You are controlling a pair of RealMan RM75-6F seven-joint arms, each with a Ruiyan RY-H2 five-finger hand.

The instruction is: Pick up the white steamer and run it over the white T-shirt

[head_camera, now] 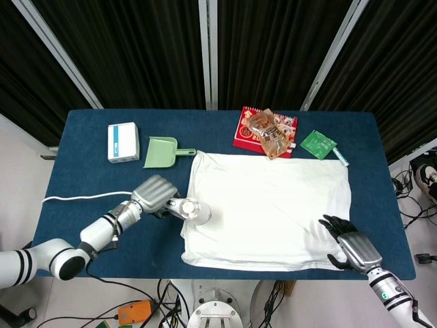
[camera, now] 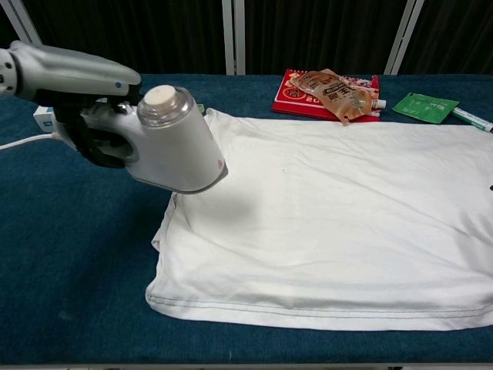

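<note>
A blue-clothed table (head_camera: 89,130) stands before black pleated curtains (head_camera: 136,48) with pale metal struts (head_camera: 208,51).

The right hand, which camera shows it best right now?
The head view. There the right hand shows whole at the near right corner of the white T-shirt, fingers just above the cloth, holding nothing. The chest view shows at most a dark speck at its right edge, too little to read.
</note>
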